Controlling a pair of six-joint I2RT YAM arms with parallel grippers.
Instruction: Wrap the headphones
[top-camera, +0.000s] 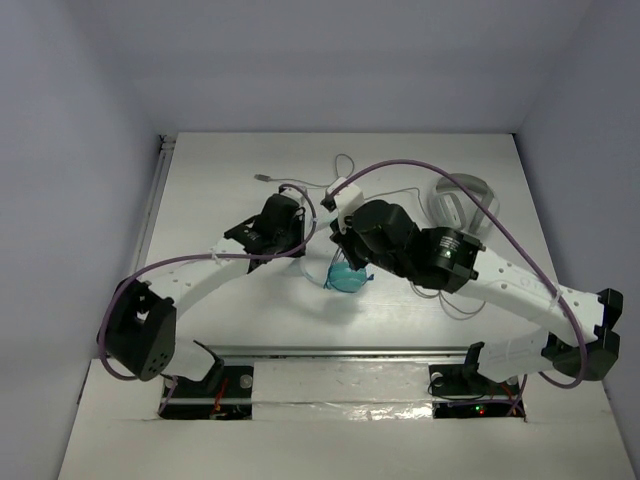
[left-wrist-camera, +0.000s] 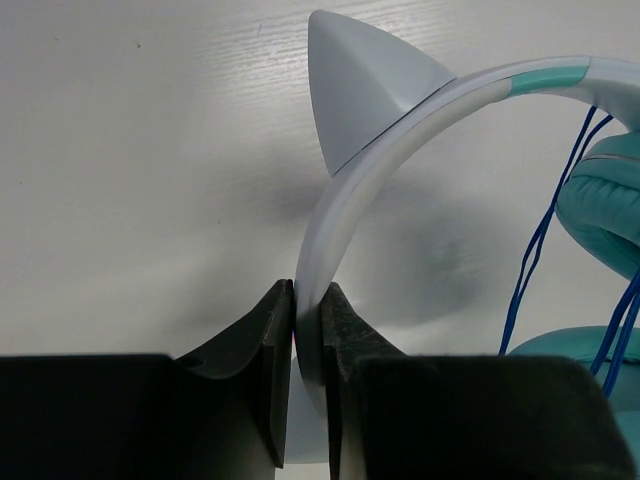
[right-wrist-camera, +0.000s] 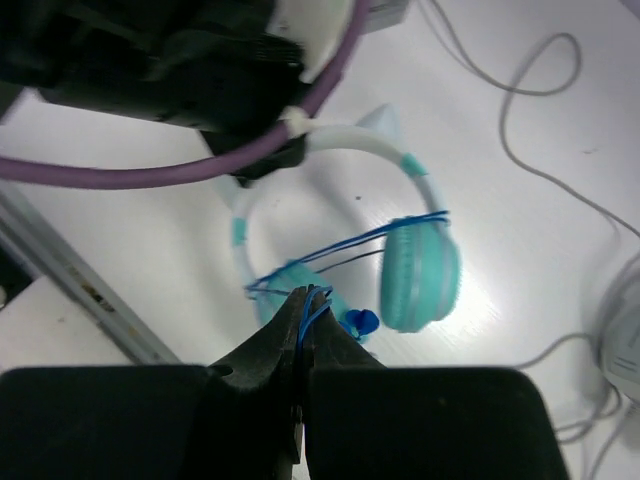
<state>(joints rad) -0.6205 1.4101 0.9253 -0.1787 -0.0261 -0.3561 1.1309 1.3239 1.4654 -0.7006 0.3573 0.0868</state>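
Observation:
The headphones (right-wrist-camera: 420, 270) have teal ear cups, a white headband (left-wrist-camera: 350, 200) with a pointed cat ear, and a thin dark blue cable (right-wrist-camera: 360, 240) strung across between the cups. In the top view they show as teal cups (top-camera: 347, 277) under the right arm. My left gripper (left-wrist-camera: 307, 300) is shut on the white headband and holds it tilted above the table. My right gripper (right-wrist-camera: 308, 300) is shut on strands of the blue cable above the near ear cup.
Grey-white headphones (top-camera: 460, 200) with a pale cable (top-camera: 345, 170) lie at the back right of the white table (top-camera: 200, 200). A metal rail (top-camera: 340, 352) runs along the near edge. Purple arm hoses (top-camera: 400, 165) arch over the work area.

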